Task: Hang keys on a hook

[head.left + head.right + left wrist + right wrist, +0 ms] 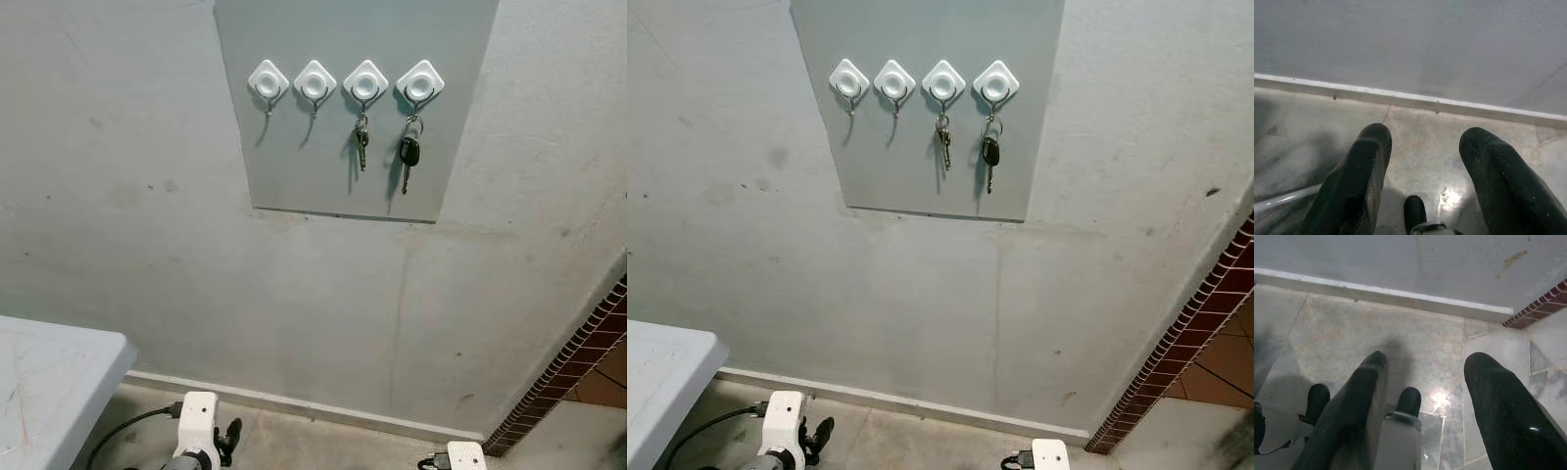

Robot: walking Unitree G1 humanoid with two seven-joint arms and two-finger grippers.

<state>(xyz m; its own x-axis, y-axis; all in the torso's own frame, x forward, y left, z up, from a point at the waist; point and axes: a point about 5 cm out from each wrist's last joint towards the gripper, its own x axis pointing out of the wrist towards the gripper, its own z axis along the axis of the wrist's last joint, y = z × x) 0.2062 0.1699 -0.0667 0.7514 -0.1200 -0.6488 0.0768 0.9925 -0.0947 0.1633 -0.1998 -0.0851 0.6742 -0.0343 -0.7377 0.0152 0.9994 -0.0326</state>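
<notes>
From the left eye we face a grey panel fixed to a rough plastered wall, carrying four white hooks in a row; the two hooks on our left are bare, while a small bunch of keys hangs from the third hook and a black-headed key from the fourth hook. We judge the hanging done, or a further bunch still to be fetched; if so, the next move calls for finding keys, since neither arm carries any. A corner of a white counter sits low on our left, well apart from the panel. The right eye adds a strip of red brick edging running down to the floor on our right. In the left wrist view the left claw hangs low with its fingers spread and nothing between them, over a mottled stone floor and a pale skirting. In the right wrist view the right claw is likewise spread and empty above the glossy floor tiles.
</notes>
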